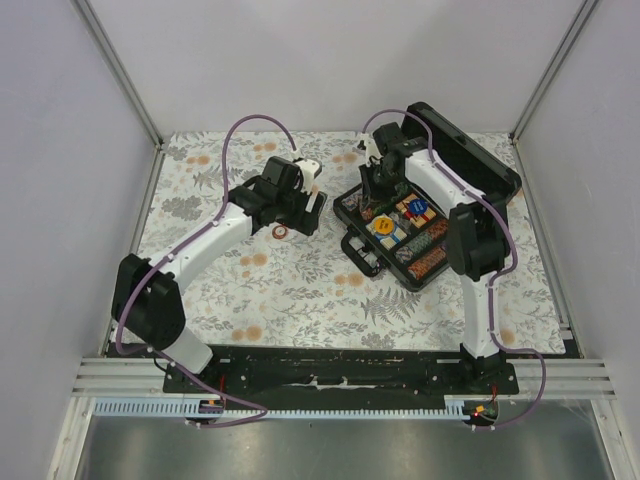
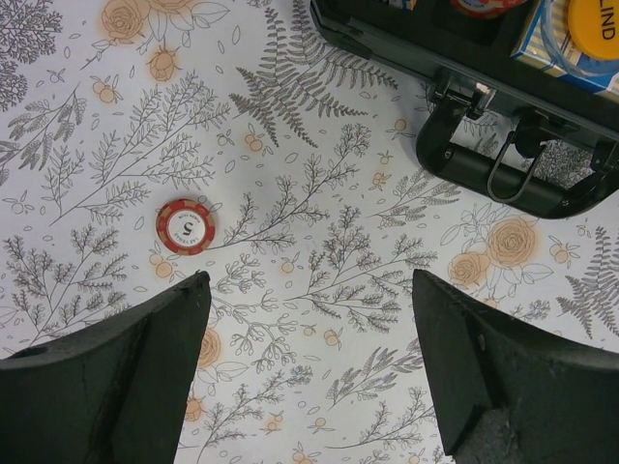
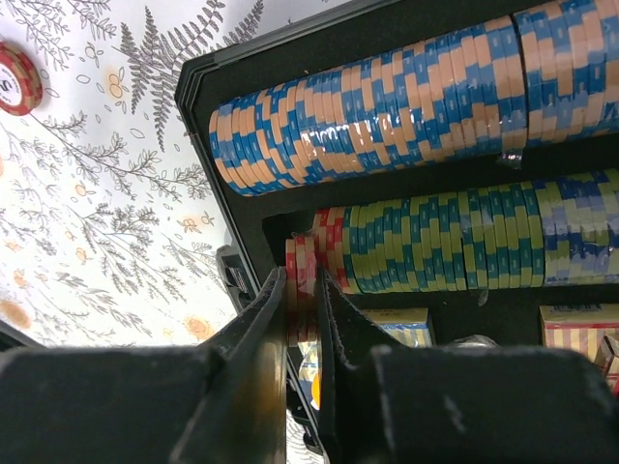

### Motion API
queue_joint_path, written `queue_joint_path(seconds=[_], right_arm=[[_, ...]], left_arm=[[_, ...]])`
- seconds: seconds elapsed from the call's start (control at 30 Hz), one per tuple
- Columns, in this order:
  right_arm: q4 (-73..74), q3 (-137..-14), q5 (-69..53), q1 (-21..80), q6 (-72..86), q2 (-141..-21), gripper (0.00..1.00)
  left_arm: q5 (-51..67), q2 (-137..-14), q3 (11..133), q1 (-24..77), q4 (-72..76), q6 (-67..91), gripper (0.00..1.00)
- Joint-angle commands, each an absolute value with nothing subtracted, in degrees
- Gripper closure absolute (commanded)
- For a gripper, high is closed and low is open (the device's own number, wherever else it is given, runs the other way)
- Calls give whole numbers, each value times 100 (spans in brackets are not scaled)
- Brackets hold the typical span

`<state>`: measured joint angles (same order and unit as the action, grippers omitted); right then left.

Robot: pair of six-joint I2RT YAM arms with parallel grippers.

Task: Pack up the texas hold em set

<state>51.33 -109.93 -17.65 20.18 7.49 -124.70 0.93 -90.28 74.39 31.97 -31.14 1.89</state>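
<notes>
The black case (image 1: 352, 213) of the texas hold em set lies open at the table's middle right, its lid (image 1: 470, 150) tipped back. My right gripper (image 3: 301, 275) is inside it, shut on a few reddish chips (image 3: 302, 295) at the left end of the green and yellow chip row (image 3: 435, 242). A blue and orange row (image 3: 387, 106) lies behind. One loose reddish chip (image 2: 184, 225) lies flat on the flowered cloth. My left gripper (image 2: 309, 319) hovers open just to the right of it, with only cloth between its fingers.
The case handle (image 2: 513, 184) sticks out toward the left arm. A yellow disc (image 2: 595, 17) rests on a blue card deck (image 2: 556, 53) inside the case. White walls close in the table on three sides.
</notes>
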Motion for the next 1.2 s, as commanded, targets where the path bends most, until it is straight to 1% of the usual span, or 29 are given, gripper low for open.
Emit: queue_joint_path(seconds=[0.0, 0.27, 0.43, 0.6, 0.77, 0.97, 1.17], right_arm=[[4975, -10820, -1231, 2144, 466, -12077, 100], [4826, -10635, -405, 2496, 308, -11988, 98], [4571, -10477, -36, 2689, 290, -11909, 93], [4412, -10441, 254, 2830, 334, -11874, 95], [4342, -10441, 588, 2927, 316, -11865, 94], [4333, -10354, 791, 2944, 325, -11935, 86], [4324, -10327, 853, 2944, 316, -11962, 70]], left_arm=[[88, -9105, 7664, 3190, -2997, 158, 10], [79, -9123, 7673, 3190, -3006, 141, 10], [35, -9088, 7629, 3190, -3023, 141, 10], [26, -9044, 7585, 3190, -3032, 123, 10], [26, -8983, 7515, 3190, -3050, 105, 10], [-141, -8938, 7471, 3190, -3059, 62, 11], [-202, -8938, 7453, 3190, -3067, 35, 11]])
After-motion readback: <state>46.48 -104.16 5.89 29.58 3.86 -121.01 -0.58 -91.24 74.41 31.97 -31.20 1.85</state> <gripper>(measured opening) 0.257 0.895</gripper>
